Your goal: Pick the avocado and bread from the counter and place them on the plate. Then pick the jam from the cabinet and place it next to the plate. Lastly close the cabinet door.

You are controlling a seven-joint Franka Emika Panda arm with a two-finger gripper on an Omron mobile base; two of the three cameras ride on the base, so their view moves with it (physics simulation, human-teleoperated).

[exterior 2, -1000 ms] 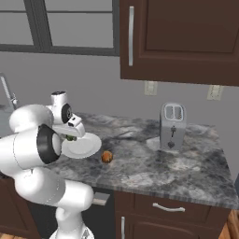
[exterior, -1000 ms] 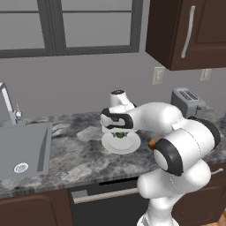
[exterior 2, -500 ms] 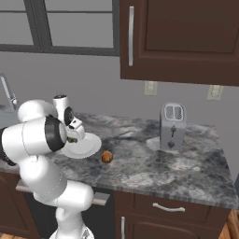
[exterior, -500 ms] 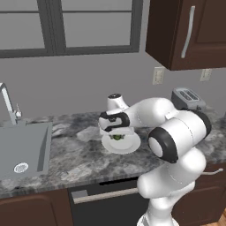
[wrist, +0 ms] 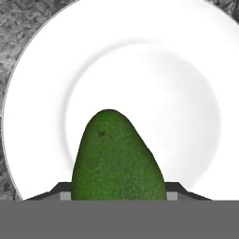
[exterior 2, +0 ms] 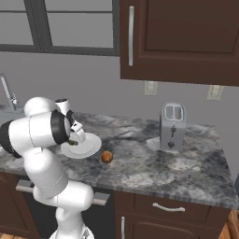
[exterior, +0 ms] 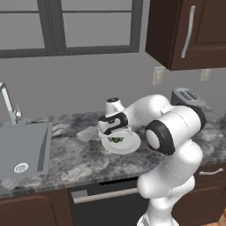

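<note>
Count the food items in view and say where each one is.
2. The avocado sits between the gripper's fingers over the white plate. The bread lies on the counter, right of the plate. Others may be hidden.

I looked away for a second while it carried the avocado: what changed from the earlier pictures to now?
The arm folded in and the hand came lower over the plate, still shut on the avocado. Not let go yet. The plate, the bread on the counter and the toaster stayed put.
</note>
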